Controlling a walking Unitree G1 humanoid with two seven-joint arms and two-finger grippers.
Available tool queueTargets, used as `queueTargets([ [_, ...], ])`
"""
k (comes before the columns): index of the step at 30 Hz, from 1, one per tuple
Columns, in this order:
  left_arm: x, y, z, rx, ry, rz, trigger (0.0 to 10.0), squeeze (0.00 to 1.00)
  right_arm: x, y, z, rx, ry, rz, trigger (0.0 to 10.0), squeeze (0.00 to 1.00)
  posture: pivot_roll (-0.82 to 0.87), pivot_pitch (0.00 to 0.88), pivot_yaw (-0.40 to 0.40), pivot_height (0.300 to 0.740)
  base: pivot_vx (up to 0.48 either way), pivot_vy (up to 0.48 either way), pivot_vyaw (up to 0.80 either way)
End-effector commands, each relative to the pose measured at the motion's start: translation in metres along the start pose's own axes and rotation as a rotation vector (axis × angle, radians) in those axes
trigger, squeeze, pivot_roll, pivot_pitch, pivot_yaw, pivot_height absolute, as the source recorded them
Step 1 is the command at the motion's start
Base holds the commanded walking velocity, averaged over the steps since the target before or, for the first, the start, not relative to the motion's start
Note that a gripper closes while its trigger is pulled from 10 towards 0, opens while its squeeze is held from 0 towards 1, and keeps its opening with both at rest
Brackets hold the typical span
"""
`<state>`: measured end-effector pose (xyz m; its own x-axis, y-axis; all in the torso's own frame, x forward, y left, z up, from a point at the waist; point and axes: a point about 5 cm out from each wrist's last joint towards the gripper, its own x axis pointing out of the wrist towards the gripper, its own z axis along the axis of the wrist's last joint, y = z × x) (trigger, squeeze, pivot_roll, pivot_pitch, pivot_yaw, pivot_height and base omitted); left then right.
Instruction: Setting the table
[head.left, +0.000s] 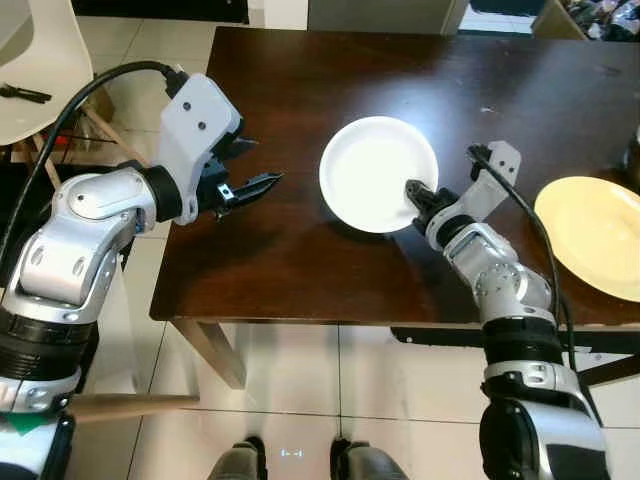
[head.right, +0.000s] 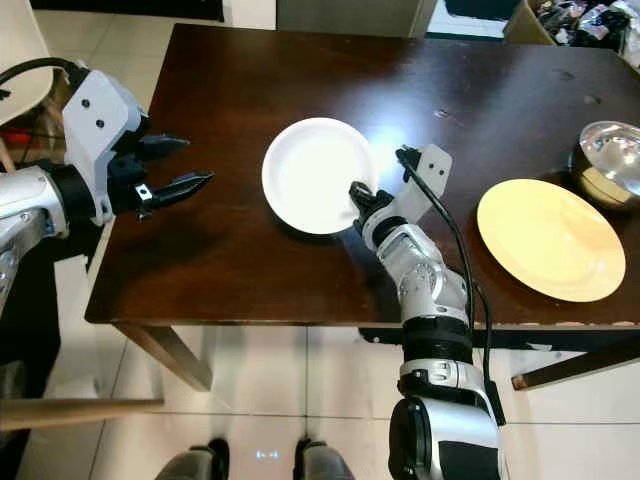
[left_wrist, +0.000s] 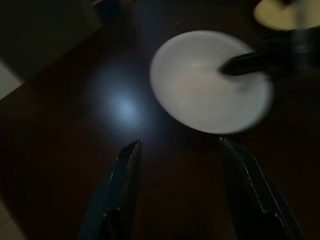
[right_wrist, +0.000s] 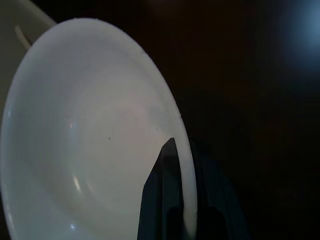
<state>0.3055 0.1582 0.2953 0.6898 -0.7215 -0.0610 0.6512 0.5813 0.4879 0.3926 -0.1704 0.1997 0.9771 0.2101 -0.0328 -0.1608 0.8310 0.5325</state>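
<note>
So the robot's standing at the near edge of a dark wooden bench (head.left: 300, 260), and the white plate (head.left: 375, 170) sits flat around the middle of the frame in the head views. The right hand (head.left: 416, 194) is clamped on the plate's near right rim: in the right wrist view one black finger (right_wrist: 162, 192) lies on top of the plate's inner surface and the rim runs between it and the other finger underneath, so it's definitely grasping the plate.

The left hand (head.left: 252, 172) hovers over the left part of the bench, just beside the plate but not touching it, fingers spread apart with nothing between them. In the left wrist view both of its black fingers (left_wrist: 122, 190) point toward the plate, which looks a bit blurred there.

Over at the right edge of the frame there's a yellow plate (head.right: 548, 238), well apart from the white one, and a shiny metal bowl (head.right: 608, 160) just beyond it toward the upper right. A white chair (head.left: 45, 60) stands in the upper left, on the pale tiled floor (head.left: 290, 390).
</note>
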Motion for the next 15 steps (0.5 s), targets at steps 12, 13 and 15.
queueTargets([
  [12,-0.027,-0.005,0.018,0.051,0.007,-0.13,10.0,0.0,0.014,-0.001,0.015,0.071,-0.012,0.029,10.0,0.38,0.15,0.243,0.023,0.74,0.0,0.0,0.0],
  [13,-0.028,-0.006,0.018,0.047,0.008,-0.125,10.0,0.0,0.015,-0.001,0.015,0.071,-0.009,0.032,10.0,1.0,0.15,0.243,0.023,0.74,0.0,0.0,0.0],
  [15,-0.028,-0.007,0.018,0.037,0.009,-0.118,10.0,0.0,0.016,0.0,0.015,0.079,-0.019,0.044,10.0,1.0,0.15,0.24,0.021,0.74,0.0,0.0,0.0],
])
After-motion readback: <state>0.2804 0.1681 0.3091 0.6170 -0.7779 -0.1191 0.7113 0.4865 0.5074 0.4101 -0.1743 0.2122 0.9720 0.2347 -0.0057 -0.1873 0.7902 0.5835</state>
